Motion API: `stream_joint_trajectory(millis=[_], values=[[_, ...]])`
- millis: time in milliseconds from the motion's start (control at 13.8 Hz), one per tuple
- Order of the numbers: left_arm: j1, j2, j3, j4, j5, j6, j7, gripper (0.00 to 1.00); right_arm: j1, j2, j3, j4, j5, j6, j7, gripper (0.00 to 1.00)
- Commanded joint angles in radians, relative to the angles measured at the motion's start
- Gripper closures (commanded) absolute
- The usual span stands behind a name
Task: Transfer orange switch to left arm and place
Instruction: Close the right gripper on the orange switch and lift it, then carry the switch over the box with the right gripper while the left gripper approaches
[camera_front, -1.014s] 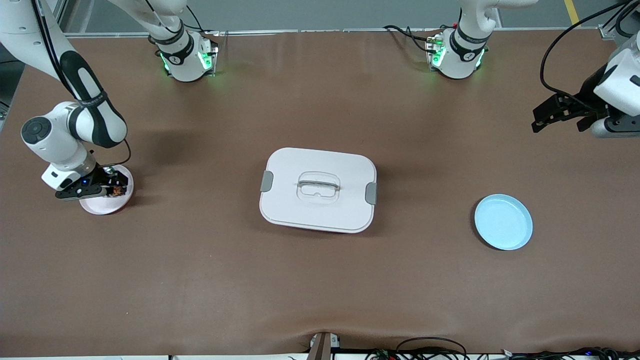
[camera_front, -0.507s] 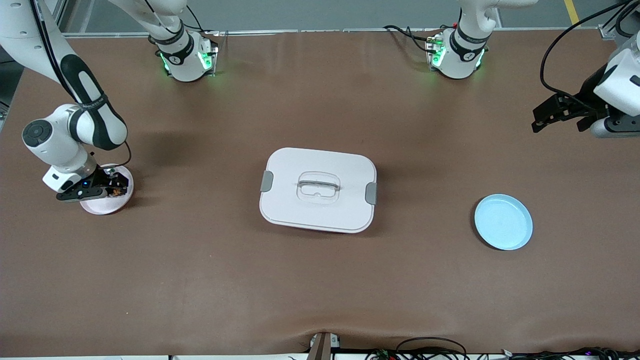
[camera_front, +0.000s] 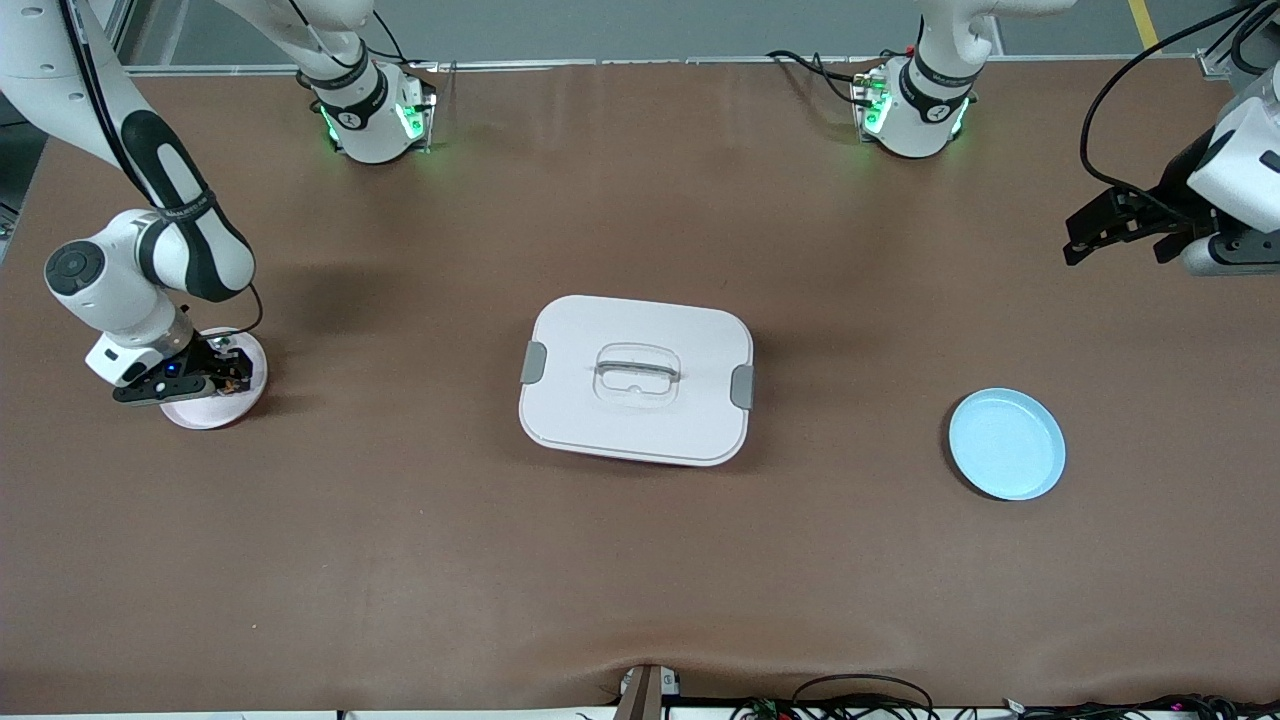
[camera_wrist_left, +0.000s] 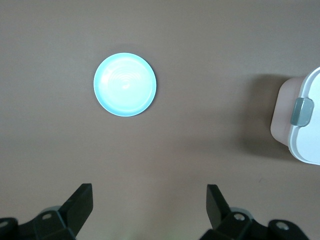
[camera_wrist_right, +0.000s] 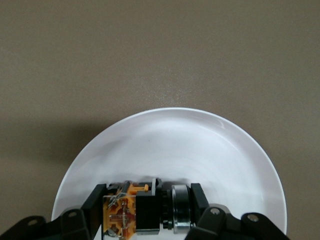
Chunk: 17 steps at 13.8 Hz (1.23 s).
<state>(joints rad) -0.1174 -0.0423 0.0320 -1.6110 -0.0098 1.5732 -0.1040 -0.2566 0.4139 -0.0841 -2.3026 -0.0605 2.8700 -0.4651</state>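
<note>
Nearest the front edge of the table (camera_front: 400, 560), toward the left arm's end, lies a round blue plate (camera_front: 1007, 444), flat and bare, well apart from everything else. The left wrist view shows the same plate (camera_wrist_left: 125, 84) lying on the brown surface, with one grey-latched corner of the box (camera_wrist_left: 303, 125) at the frame's edge.

At the table's middle, slightly farther from the front camera than the blue plate, sits the box (camera_front: 636, 379): white, rounded-rectangular, lid on, a grey latch at each short side and a recessed clear handle in the lid.

Toward the right arm's end, at about the same depth as the box, a pale pink plate (camera_front: 214, 385) lies near that end's edge. The right gripper (camera_front: 232, 376) is down on this plate, and its fingers (camera_wrist_right: 93, 207) are closed on the orange switch (camera_wrist_right: 145, 207). The right wrist view shows the switch lying on its side between the two fingers, its orange end against one finger and its silver ring toward the other, resting on the plate (camera_wrist_right: 200, 150). The front view shows only a speck of orange at the fingertips.

Farthest from the front camera, near the corner at the left arm's end, the left gripper (camera_front: 1120, 230) waits in the air above bare table, fingers (camera_wrist_left: 80, 205) spread wide and holding nothing.
</note>
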Motion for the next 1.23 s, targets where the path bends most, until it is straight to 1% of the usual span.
stream_joint_trajectory(millis=[0, 217, 290, 362, 579, 724, 869, 1014, 1158], values=[[-0.004, 0.013, 0.003, 0.026, 0.013, -0.021, 0.01, 0.0, -0.015, 0.014, 0.007, 0.012, -0.019, -0.006, 0.002, 1.0], [-0.002, 0.013, 0.003, 0.026, 0.013, -0.021, 0.01, 0.0, -0.015, -0.001, 0.009, 0.035, -0.018, -0.043, 0.003, 1.0], [-0.002, 0.013, 0.003, 0.026, 0.013, -0.021, 0.01, 0.0, -0.015, -0.006, 0.009, 0.06, -0.018, -0.087, 0.003, 1.0], [-0.002, 0.013, 0.003, 0.026, 0.013, -0.019, 0.01, 0.0, -0.013, -0.018, 0.01, 0.098, -0.018, -0.163, 0.003, 1.0], [-0.002, 0.013, 0.003, 0.026, 0.013, -0.019, 0.01, 0.0, -0.012, -0.049, 0.017, 0.247, 0.007, -0.465, 0.011, 1.0], [-0.002, 0.013, 0.003, 0.026, 0.013, -0.019, 0.01, 0.0, -0.004, -0.07, 0.018, 0.323, 0.092, -0.634, 0.01, 1.0], [-0.004, 0.013, 0.003, 0.026, 0.013, -0.019, 0.01, 0.0, 0.014, -0.093, 0.02, 0.377, 0.116, -0.75, 0.037, 1.0], [-0.008, 0.013, 0.003, 0.028, 0.011, -0.019, 0.012, 0.0, 0.043, -0.109, 0.026, 0.419, 0.146, -0.849, 0.126, 1.0], [-0.01, 0.01, -0.001, 0.045, 0.002, -0.019, 0.012, 0.0, 0.089, -0.13, 0.027, 0.442, 0.195, -0.925, 0.241, 1.0]])
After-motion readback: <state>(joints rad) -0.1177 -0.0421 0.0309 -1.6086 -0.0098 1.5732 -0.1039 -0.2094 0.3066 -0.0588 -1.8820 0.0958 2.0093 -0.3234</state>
